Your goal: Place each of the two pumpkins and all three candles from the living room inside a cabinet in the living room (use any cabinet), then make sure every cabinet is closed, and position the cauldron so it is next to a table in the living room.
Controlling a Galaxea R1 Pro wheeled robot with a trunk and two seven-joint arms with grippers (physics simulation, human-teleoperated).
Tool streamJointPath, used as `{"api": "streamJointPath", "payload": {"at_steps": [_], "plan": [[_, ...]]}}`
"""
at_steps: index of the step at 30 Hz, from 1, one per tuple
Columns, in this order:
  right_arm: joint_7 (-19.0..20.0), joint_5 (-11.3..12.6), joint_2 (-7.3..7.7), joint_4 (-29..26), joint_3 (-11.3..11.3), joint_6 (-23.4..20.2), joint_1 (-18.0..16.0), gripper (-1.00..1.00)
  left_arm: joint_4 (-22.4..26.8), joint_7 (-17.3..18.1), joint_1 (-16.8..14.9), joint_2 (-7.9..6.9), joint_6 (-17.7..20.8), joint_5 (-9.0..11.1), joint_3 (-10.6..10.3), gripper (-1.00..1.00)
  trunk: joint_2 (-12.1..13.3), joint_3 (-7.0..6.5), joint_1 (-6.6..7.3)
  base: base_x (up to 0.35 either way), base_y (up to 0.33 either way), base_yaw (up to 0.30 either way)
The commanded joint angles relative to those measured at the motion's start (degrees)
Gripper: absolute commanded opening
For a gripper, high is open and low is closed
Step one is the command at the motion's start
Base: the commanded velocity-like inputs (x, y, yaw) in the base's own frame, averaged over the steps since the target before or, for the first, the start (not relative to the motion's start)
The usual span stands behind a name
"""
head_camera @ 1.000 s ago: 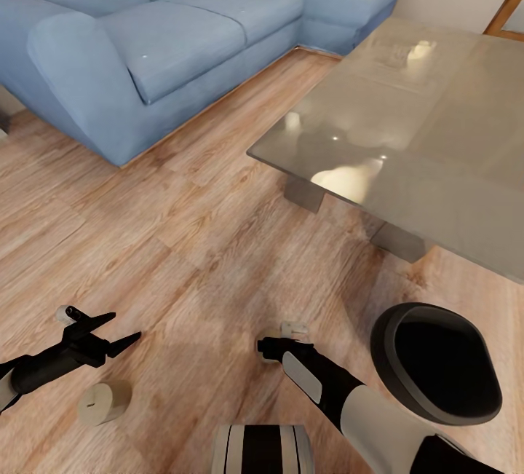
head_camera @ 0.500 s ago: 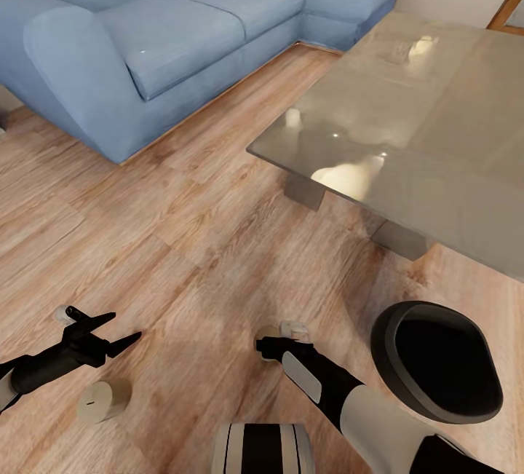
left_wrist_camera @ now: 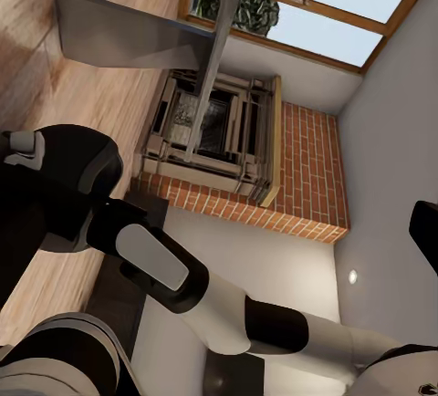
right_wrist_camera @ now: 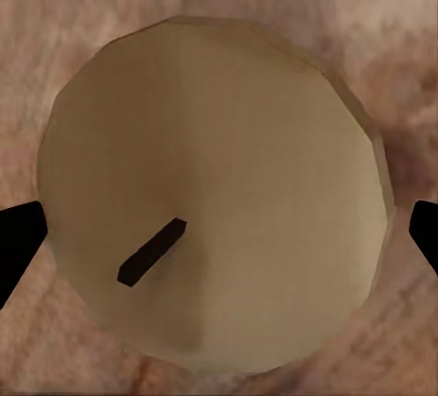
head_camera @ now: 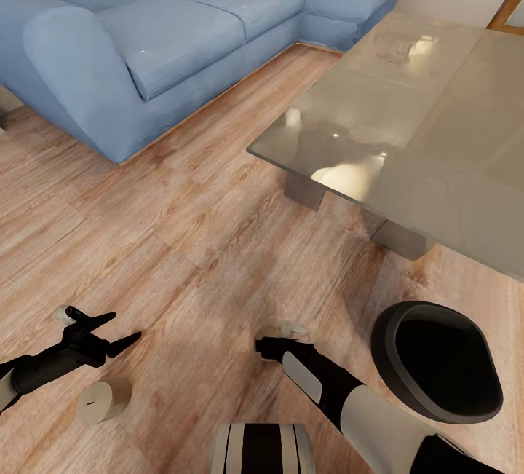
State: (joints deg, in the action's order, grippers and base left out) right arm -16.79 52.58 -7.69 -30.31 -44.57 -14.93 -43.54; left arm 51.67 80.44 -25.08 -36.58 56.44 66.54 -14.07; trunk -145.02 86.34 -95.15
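Right hand (head_camera: 278, 343) low over wood floor (head_camera: 189, 241), pointing straight down at a candle (right_wrist_camera: 214, 191), fingertips (right_wrist_camera: 18, 241) spread wide either side, not touching. Left hand (head_camera: 109, 332) open and empty, stretched forward above floor, second candle (head_camera: 104, 402) just beneath. Black cauldron (head_camera: 437, 372) close beside right forearm, near grey desk (head_camera: 407, 132). Blue sofa (head_camera: 167, 30) beyond.

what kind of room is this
Most likely a living room: a blue corner sofa stands on a wood floor beside a low glossy grey coffee table, and the left wrist view shows a brick fireplace beside a window.
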Motion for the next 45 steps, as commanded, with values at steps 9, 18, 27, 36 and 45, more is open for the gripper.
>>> {"api": "streamJointPath", "payload": {"at_steps": [9,18,27,36,45], "plan": [[1.73,0.5,0.04,-0.02,-0.26,-0.11,-0.05,1.0,-0.01,0.24,-0.06,-0.07,0.6,0.25,-0.25,1.0,-0.02,0.04,0.01,0.0,0.0,0.0],[1.76,0.5,0.08,-0.04,-0.26,-0.1,-0.05,1.0,-0.01,0.24,-0.06,-0.04,0.6,0.25,-0.25,1.0,-0.06,0.7,-0.07,0.0,0.0,0.0],[1.76,0.5,0.11,-0.04,-0.26,-0.1,-0.05,1.0,0.0,0.24,-0.06,-0.07,0.6,0.25,-0.25,1.0,-0.06,0.7,-0.07,0.0,0.0,0.0],[1.76,0.5,0.13,-0.01,-0.26,-0.1,-0.05,-1.0,0.0,0.24,-0.06,-0.07,0.6,0.25,-0.25,1.0,-0.06,0.7,-0.07,0.0,0.0,0.0],[1.76,0.5,0.13,-0.01,-0.26,-0.1,-0.05,-1.0,0.0,0.24,-0.06,-0.07,0.6,0.25,-0.25,1.0,-0.06,0.7,-0.07,0.0,0.0,0.0]]}}
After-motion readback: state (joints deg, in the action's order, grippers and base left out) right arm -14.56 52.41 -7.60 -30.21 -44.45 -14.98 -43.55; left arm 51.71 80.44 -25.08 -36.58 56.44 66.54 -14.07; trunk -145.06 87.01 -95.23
